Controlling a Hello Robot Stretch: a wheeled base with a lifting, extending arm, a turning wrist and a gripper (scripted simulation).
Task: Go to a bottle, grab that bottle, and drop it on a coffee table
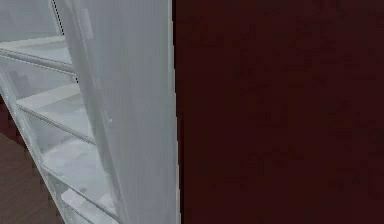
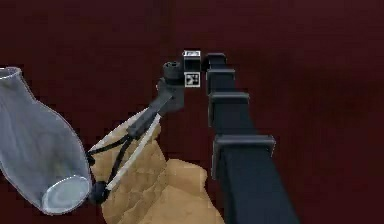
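The arm (image 2: 245, 165) rises from close by, past a tan lumpy thing (image 2: 165, 185). At its far end the gripper (image 2: 98, 172) reaches its fingers toward a grey see-through bottle (image 2: 35, 135), tilted, just beside the fingertips. It is held. The bottle seems reached, with the carry and the drop left to do. Beyond stand white shelves (image 1: 70, 110) and a dark red wall (image 1: 280, 100).

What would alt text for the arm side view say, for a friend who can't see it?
A dark square arm reaches toward a dark red wall, its gripper angled down beside a tilted, translucent grey bottle at the picture's left edge. A tan lumpy thing lies behind the fingers; the gripper holds the bottle.
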